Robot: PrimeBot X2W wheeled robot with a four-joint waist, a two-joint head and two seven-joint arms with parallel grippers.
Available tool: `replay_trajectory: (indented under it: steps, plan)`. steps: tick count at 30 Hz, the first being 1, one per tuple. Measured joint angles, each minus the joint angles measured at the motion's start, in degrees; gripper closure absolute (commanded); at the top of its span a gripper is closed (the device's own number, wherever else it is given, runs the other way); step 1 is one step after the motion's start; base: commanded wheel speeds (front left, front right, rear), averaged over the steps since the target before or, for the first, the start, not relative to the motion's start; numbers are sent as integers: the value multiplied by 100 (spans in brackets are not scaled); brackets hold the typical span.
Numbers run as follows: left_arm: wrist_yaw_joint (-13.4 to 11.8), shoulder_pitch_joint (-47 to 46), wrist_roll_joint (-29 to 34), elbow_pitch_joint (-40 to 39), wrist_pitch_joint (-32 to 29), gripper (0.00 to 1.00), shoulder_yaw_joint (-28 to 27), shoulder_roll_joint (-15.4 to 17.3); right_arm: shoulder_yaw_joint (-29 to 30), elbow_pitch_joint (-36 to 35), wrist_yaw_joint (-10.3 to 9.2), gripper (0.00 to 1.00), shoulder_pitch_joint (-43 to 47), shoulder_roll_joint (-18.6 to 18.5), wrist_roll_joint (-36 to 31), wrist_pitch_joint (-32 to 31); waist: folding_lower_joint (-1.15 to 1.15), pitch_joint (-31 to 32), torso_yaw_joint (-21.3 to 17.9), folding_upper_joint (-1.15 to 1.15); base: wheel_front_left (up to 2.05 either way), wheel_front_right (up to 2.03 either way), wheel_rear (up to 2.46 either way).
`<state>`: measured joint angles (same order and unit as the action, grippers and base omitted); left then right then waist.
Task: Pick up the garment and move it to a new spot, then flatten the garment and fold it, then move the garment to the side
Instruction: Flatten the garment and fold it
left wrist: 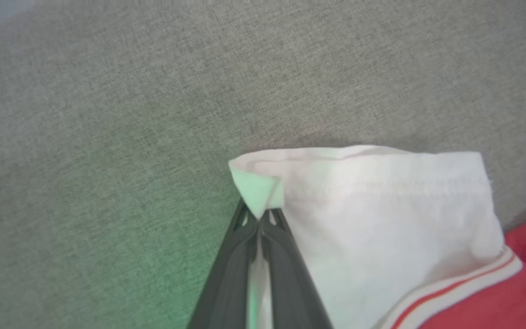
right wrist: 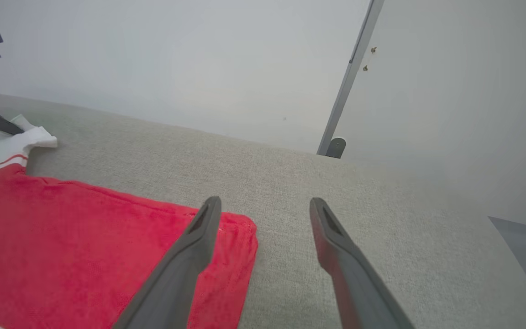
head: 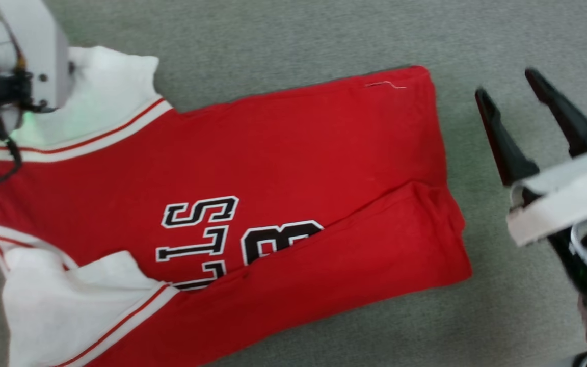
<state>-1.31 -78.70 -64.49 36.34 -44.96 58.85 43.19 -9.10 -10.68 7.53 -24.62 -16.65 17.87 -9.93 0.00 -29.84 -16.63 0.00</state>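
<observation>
Garment [head: 293, 168] sleeve pinched in left hand [left wrist: 259, 214], right hand [head: 505, 84] spread wide

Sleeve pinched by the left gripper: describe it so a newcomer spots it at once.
On the grey fabric surface lies the red garment. Its far white sleeve sits top left in the head view. The left gripper pinches its cuff corner; the near sleeve is crumpled, untouched.

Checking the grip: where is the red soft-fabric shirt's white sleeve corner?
Left wrist view: the white sleeve corner sits pinched in the shut left gripper, at the left end of the red shirt, over the grey surface.
</observation>
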Motion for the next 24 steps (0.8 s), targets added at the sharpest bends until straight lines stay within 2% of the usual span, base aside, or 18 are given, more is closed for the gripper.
replay_trajectory:
  steps: [10,18,24]
  plan:
    - [188,-197,65,304,186,100,42,-379,-446,1494,0,0,-1432,-327,704,-1281,0,-76,266,0,0,0,0]
    - [336,-268,89,577,266,100,57,-515,-794,2538,-1,0,-2151,-257,1411,-2443,0,-106,299,0,0,0,0]
    - [400,-360,101,722,298,100,74,-588,-972,3119,-1,0,-2462,-85,1766,-3028,0,-151,299,0,0,0,0]
